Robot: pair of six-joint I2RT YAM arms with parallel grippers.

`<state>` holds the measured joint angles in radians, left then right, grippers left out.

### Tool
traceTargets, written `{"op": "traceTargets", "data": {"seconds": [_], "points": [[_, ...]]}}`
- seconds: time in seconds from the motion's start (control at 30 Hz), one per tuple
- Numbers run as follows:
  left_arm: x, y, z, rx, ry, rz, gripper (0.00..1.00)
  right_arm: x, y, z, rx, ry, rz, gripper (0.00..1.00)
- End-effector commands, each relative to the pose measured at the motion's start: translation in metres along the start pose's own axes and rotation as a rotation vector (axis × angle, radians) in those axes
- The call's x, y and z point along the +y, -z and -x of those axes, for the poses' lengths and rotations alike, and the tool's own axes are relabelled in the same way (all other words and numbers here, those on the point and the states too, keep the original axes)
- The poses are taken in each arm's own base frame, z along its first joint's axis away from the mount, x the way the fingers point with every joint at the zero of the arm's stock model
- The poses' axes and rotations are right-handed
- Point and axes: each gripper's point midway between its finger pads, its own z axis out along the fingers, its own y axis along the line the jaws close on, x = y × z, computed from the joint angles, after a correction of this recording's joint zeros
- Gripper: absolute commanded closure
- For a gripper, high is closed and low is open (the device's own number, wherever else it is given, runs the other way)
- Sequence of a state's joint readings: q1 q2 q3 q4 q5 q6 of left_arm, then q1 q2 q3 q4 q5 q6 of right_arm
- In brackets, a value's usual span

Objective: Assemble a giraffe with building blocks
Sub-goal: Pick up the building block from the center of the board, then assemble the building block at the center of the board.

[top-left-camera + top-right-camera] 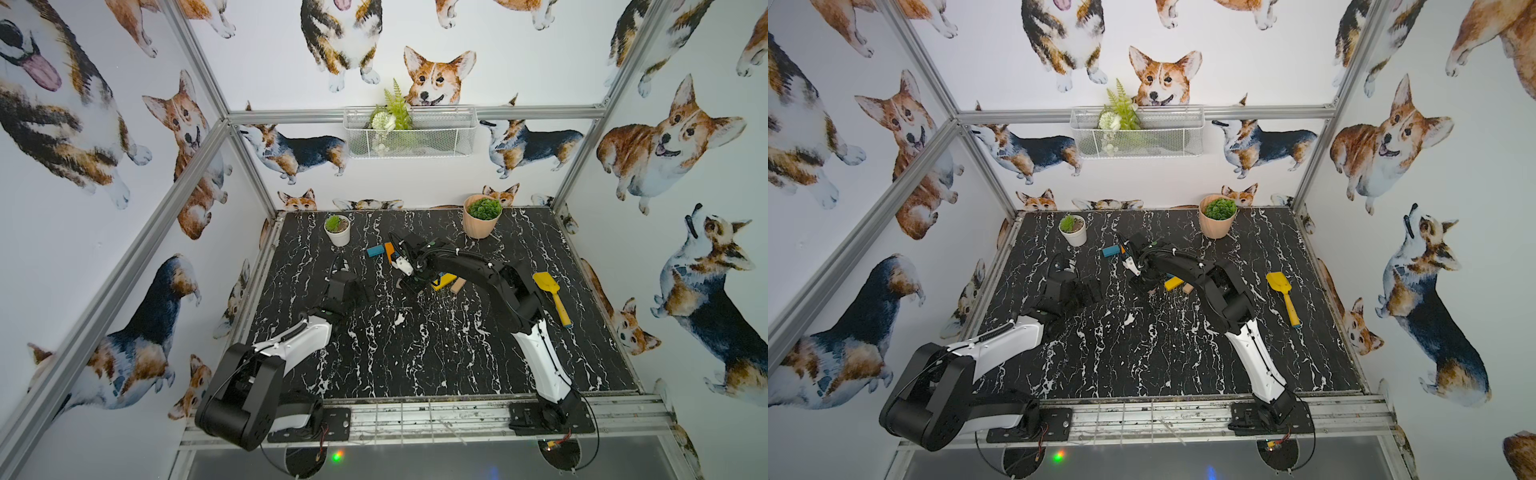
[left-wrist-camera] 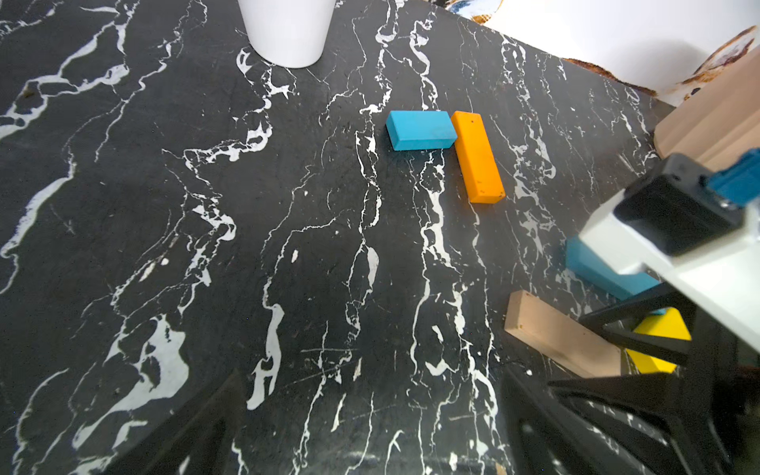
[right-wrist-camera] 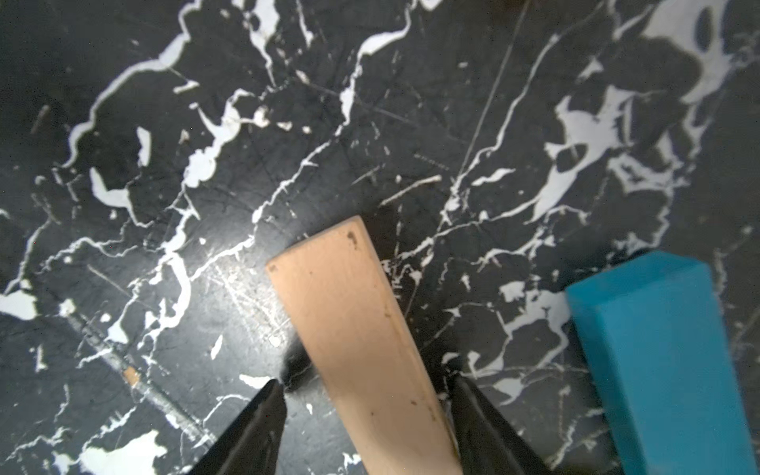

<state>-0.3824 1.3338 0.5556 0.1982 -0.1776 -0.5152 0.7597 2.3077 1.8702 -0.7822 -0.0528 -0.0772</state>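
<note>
The black marble-patterned table [image 1: 415, 365] carries everything, and the white pot [image 1: 337, 235] near its back edge is the marker for all places here. The left arm [image 1: 291, 338] is folded on the near side of the white pot, close to the table's left edge. The right arm [image 1: 538, 349] reaches in from farther off, and its wrist ends to the pot's right and a little nearer the front. The peach pot [image 1: 478, 222] stands by the same back edge, well apart from the white pot on its right. The yellow shovel [image 1: 550, 297] lies farther out that way, beyond the right arm. The left gripper [image 2: 372, 382] hangs in front of the white pot, its fingers spread wide with only bare table between them. The right gripper [image 3: 365, 380] sits low over a tan block [image 3: 349, 320] with its fingers apart on either side. One finger shows a clear gap, and the other is right at the block's edge. This spot is to the right of the white pot and nearer the front. A yellow block [image 2: 660, 335] and a second teal block [image 3: 658, 353] lie just beside that tan block. Nearest the white pot, just to its right, a teal block [image 2: 419, 129] and an orange block [image 2: 477, 158] lie flat, touching at a corner in an L.
</note>
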Motion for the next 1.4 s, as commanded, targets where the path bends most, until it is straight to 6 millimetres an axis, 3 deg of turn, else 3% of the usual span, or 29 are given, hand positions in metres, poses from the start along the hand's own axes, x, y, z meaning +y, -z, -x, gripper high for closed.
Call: {"op": "traceTargets", "data": {"seconds": [0.0,0.17,0.27,0.3,0.47,0.73,0.93,1.37], "points": [[-0.008,0.000,0.007,-0.016,-0.004,-0.035,0.00,0.005,-0.006,-0.011,0.045,-0.006,-0.014,0.52],[-0.005,0.001,0.004,-0.009,0.003,-0.018,0.00,0.004,-0.004,-0.011,0.047,-0.055,-0.087,0.74],[0.004,0.001,0.003,-0.012,0.015,0.026,0.00,0.000,0.016,-0.006,0.051,-0.132,-0.175,0.90],[0.007,0.000,0.002,-0.010,0.019,0.045,0.00,0.000,0.024,-0.003,0.044,-0.167,-0.198,0.92],[0.028,0.001,0.005,-0.006,0.038,0.179,0.00,-0.006,0.040,0.001,0.043,-0.380,-0.243,0.91],[0.032,0.003,0.008,-0.017,0.035,0.199,0.00,-0.001,0.012,0.019,0.059,-0.553,-0.205,0.96],[0.030,0.002,0.008,-0.017,0.032,0.191,0.00,0.000,0.012,0.038,-0.005,-0.615,-0.182,0.94],[0.027,0.005,0.010,-0.030,0.038,0.168,0.00,-0.002,-0.006,0.054,-0.065,-0.628,-0.196,0.92]]}}
